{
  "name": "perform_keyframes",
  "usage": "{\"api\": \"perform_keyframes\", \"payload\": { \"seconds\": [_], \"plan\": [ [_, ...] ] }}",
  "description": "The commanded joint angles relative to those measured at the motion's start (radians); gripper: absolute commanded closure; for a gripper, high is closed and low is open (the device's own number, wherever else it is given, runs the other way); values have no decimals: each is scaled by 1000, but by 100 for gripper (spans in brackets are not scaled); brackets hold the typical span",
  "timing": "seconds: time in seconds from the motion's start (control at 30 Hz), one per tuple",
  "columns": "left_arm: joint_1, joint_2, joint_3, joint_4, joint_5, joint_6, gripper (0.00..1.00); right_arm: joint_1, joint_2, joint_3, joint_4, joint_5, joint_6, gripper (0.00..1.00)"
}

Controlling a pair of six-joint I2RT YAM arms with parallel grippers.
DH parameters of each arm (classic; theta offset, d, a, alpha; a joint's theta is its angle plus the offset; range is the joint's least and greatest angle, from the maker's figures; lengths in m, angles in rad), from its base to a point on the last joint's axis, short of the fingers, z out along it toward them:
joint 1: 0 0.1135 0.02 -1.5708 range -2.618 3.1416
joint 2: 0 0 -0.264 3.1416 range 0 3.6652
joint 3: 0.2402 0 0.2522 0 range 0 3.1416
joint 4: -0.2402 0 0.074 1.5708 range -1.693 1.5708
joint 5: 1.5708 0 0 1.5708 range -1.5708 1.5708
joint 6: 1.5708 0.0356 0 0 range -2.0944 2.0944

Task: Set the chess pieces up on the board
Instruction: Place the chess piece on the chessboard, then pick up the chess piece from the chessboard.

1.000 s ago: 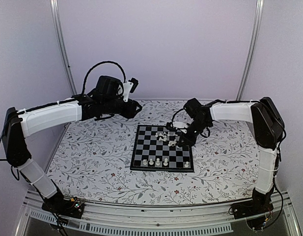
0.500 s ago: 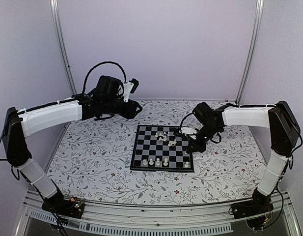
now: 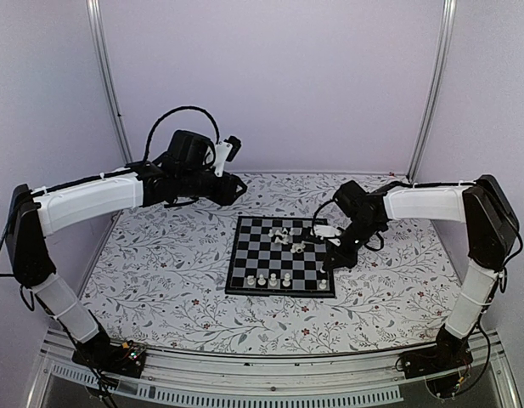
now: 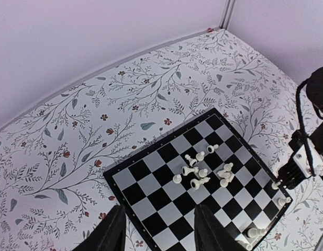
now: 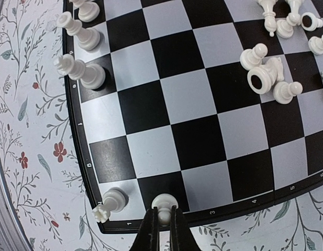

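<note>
The black-and-pale chessboard point(image 3: 253, 242) lies mid-table. Several white chess pieces lie toppled in a cluster point(image 3: 289, 238) near its back middle, also in the left wrist view point(image 4: 200, 172). A few stand in a row point(image 3: 268, 279) along its front edge. My right gripper point(image 3: 329, 259) is over the board's right edge. It is shut on a white pawn point(image 5: 164, 205), held at the black square beside a corner rook point(image 5: 110, 203). My left gripper point(image 3: 236, 189) is open and empty, high above the table behind the board's back left corner.
Two tall white pieces point(image 5: 80, 70) stand along the board's edge in the right wrist view. The floral tabletop point(image 3: 160, 272) surrounds the board. Purple walls and metal posts close in the back and sides.
My right gripper has moved from over the toppled cluster to the board's right edge and down a little, holding a pawn. The left arm has barely moved.
</note>
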Motion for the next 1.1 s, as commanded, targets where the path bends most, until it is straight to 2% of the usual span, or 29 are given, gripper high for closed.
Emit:
{"api": "perform_keyframes", "payload": {
  "seconds": [0.0, 0.37, 0.57, 0.7, 0.9, 1.07],
  "plan": [
    [2, 15, 29, -11, 4, 8, 53, 10, 22, -12, -12, -17, -14, 96],
    [1, 25, 35, -18, 4, 9, 53, 20, 50, -8, -7, -16, -15, 93],
    [2, 32, 39, -26, 4, 10, 53, 21, 41, 9, -29, -12, -14, 76],
    [1, 31, 41, -27, 23, 9, 53, 12, 11, 88, -80, 8, -8, 69],
    [1, 29, 43, -30, 32, 9, 53, -7, 30, 223, -109, 6, 1, 68],
    [0, 19, 43, -29, 23, 6, 53, -9, 116, 307, -68, 54, 44, 72]
  ]
}}
